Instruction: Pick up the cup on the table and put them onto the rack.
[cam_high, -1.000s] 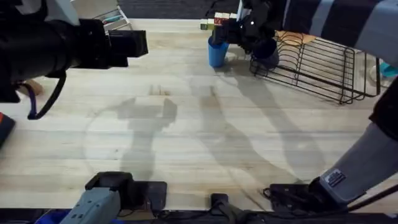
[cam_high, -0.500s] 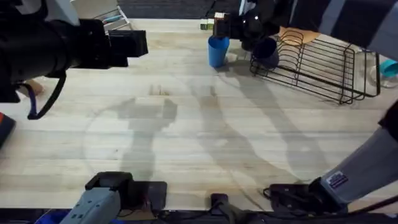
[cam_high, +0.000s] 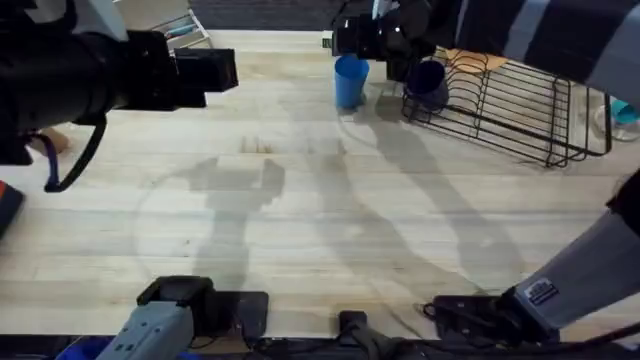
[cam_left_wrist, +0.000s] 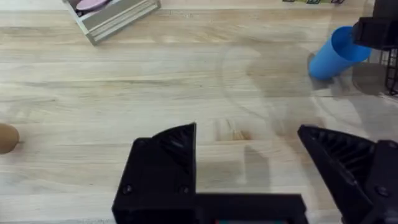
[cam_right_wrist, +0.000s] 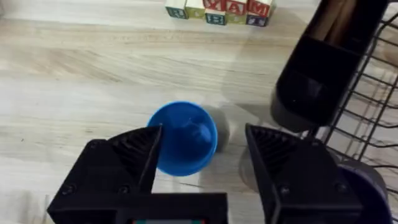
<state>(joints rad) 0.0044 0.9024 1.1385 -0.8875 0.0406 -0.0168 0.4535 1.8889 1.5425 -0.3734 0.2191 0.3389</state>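
The bright blue cup (cam_high: 350, 82) stands upright on the table, left of the rack (cam_high: 520, 100). In the right wrist view this cup (cam_right_wrist: 182, 138) lies below the gap of my right gripper (cam_right_wrist: 202, 149), which is open and hovers over it (cam_high: 362, 40). The dark navy cup (cam_high: 428, 84) sits at the rack's left end, its rim at the frame corner (cam_right_wrist: 364, 182). My left gripper (cam_left_wrist: 249, 162) is open and holds nothing, raised over the table's left side (cam_high: 215, 70); the bright blue cup (cam_left_wrist: 336, 53) is far from it.
Alphabet blocks (cam_right_wrist: 217, 9) line the far table edge behind the cup. A dark cylindrical holder (cam_right_wrist: 317, 68) hangs on the rack's near wires. A grey tray (cam_left_wrist: 112, 15) sits at the far left, and a small brown object (cam_left_wrist: 6, 137) lies at the left edge.
My right gripper has risen a little, staying near the bright blue cup. The navy cup stays at the rack. The left arm is still.
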